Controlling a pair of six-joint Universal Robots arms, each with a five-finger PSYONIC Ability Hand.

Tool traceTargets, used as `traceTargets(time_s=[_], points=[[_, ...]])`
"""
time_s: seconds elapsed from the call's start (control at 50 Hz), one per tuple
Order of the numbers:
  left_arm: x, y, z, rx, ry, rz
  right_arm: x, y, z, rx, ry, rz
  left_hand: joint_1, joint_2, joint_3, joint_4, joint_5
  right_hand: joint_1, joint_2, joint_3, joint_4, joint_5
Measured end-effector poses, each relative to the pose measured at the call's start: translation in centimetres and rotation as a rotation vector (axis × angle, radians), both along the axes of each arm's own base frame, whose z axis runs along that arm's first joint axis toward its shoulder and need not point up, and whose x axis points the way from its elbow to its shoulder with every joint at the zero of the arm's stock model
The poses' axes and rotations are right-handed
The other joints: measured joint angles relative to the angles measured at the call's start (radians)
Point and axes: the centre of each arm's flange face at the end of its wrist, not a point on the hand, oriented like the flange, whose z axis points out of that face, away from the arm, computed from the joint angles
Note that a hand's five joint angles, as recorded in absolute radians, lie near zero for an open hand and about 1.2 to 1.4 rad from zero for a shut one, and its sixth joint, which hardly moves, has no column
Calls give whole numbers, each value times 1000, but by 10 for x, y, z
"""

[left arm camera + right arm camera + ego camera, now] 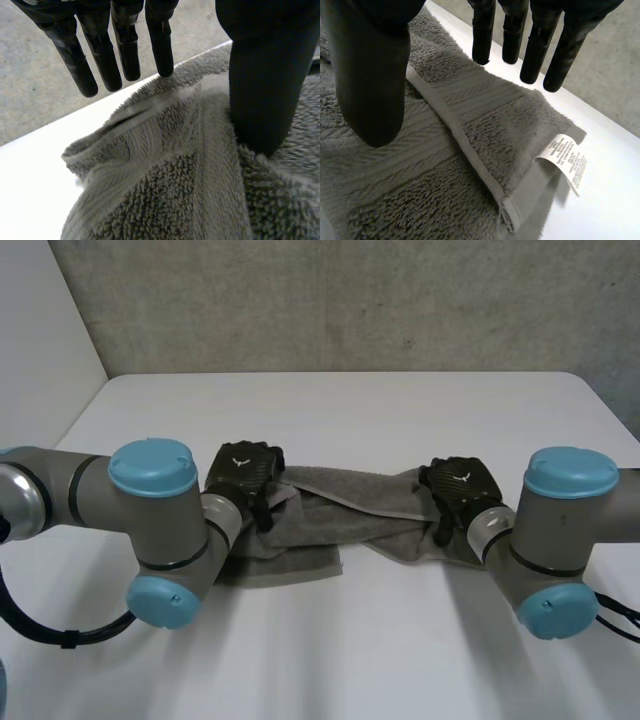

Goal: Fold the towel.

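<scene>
– Grey terry cloth: the towel (345,505) lies bunched and twisted across the middle of the white table (330,640), running left to right. Any writing on it?

– One white care label (566,162), sewn in at a corner at the towel's right end and lying partly on the table. It carries lines of fine dark print, too small to read. Each hand also has a small pale mark on its back, but I can't make letters of it.

– The left hand (243,475)?

– On the towel's left end. Its fingers (100,60) are straight and a little spread, reaching out past the towel's far edge with nothing between them. The thumb (260,90) presses its tip down into the pile, well apart from the fingers. Nothing is pinched, and the hand is wide open.

– And the right hand (460,485)?

– On the right end, much the same. Its straight fingers (535,50) hang above the towel's far edge and the bare table. The thumb (370,85) stands over the ribbed band near the hem; whether its tip touches the cloth I can't tell. It grips nothing.
</scene>
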Motion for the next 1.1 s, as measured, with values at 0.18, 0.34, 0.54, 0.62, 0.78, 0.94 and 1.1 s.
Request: traceTargets(time_s=[0.18, 0.34, 0.54, 0.62, 0.78, 0.94, 1.1], points=[[1, -13, 6, -95, -29, 67, 9, -13, -11, -24, -3, -13, 82, 82, 86, 85, 84, 164, 167, 167, 150, 123], [8, -14, 4, -115, -80, 80, 8, -21, -7, -67, -10, -48, 83, 84, 88, 87, 85, 174, 175, 175, 161, 127], [19, -13, 4, -102, -92, 101, 8, -19, 5, -79, -7, -41, 233, 233, 238, 237, 233, 174, 174, 173, 161, 131], [25, -16, 9, -108, -88, 117, 8, -20, 5, -77, -2, -39, 331, 333, 338, 337, 332, 174, 175, 175, 161, 140], [44, -25, 17, -115, -83, 165, 6, -25, 4, -86, 10, -47, 383, 386, 390, 390, 387, 247, 248, 251, 238, 217], [58, -36, 15, -115, -81, 207, 2, -30, 4, -101, 35, -54, 396, 398, 402, 402, 402, 384, 390, 384, 371, 348], [70, -44, 14, -112, -79, 241, 1, -31, 4, -109, 47, -49, 383, 383, 388, 387, 389, 769, 765, 756, 748, 731]])
